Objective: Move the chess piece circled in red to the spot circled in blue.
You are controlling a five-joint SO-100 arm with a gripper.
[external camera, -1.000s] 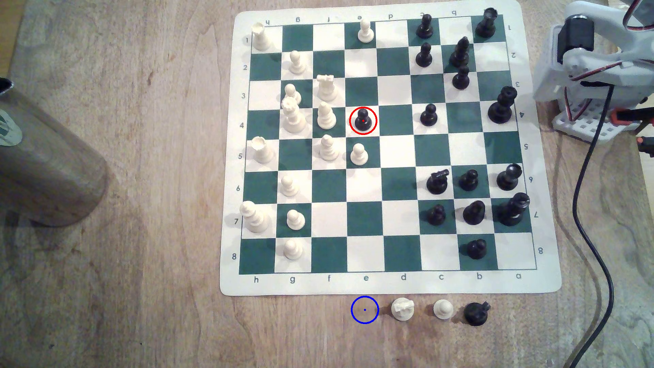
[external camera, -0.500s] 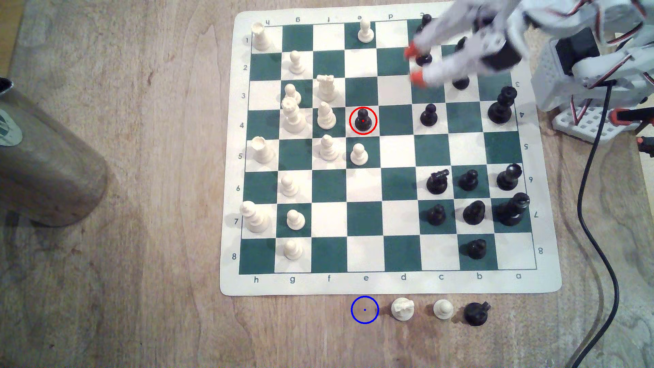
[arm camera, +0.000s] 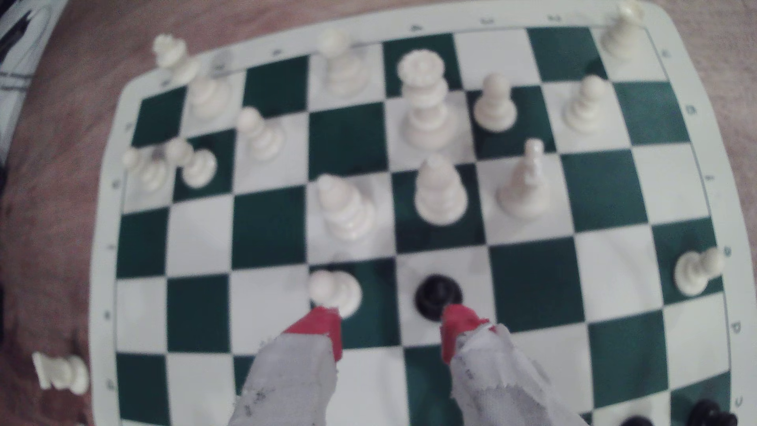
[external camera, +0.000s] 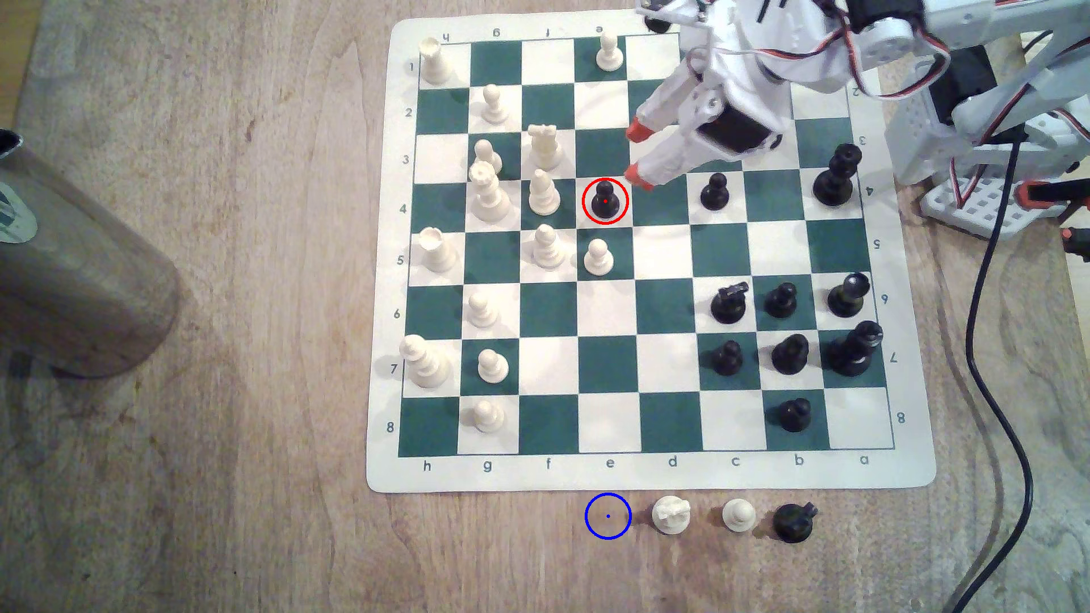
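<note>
The chess piece circled in red is a small black pawn (external camera: 605,200) that stands upright on a white square of the green-and-white board (external camera: 666,365). My gripper (external camera: 637,153) hangs open just to the exterior view's right of it and a little farther back, with its red fingertips (external camera: 638,175) spread and nothing between them. In the wrist view the pawn (arm camera: 437,295) sits just ahead of one red fingertip (arm camera: 456,323), off-centre to the open gripper (arm camera: 389,323). The spot circled in blue (external camera: 608,516) lies on bare wood below the board's near edge.
A cream pawn (external camera: 598,257) and a cream bishop (external camera: 543,193) stand close to the circled pawn. Beside the blue ring sit a cream knight (external camera: 670,514), a cream pawn (external camera: 738,515) and a black knight (external camera: 793,522). A metal cylinder (external camera: 76,265) lies at the left; a black cable (external camera: 997,353) runs at the right.
The arm has swung in from the exterior view's right, over the black pieces, towards the circled pawn. Its fingertips now sit beside that pawn, still spread. No piece has moved.
</note>
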